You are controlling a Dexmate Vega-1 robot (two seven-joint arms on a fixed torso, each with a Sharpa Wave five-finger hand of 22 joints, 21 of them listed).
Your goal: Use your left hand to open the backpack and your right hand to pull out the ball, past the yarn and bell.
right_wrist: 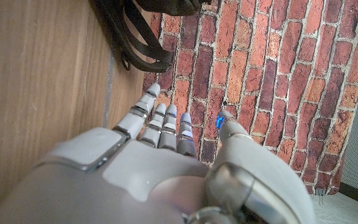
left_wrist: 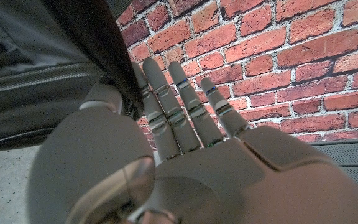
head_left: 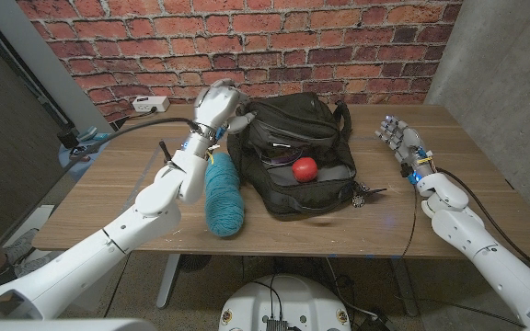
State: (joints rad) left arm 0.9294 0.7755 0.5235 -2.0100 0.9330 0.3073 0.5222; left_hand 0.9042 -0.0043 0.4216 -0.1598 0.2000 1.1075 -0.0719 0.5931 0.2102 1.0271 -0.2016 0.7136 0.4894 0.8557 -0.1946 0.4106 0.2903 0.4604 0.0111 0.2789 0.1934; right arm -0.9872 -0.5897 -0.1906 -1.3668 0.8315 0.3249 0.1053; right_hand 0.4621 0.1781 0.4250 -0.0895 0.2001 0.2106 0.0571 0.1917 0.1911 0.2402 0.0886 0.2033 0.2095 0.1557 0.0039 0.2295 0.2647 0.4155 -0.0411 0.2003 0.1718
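Inside the backpack [head_left: 293, 161] held by the left hand [head_left: 215, 106] lies the ball [head_left: 305, 168]; right hand [head_left: 399, 140] empty, fingers apart.

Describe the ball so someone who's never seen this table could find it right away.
Start at the black backpack in the middle of the wooden table. Look into its open mouth: the ball sits there, small, round and red. It is the only red thing against the black fabric; the teal yarn lies outside, to the backpack's left.

We see even, soft overhead light, faint shadows under the backpack [head_left: 297, 156], and wrist views blurred close to the lens.
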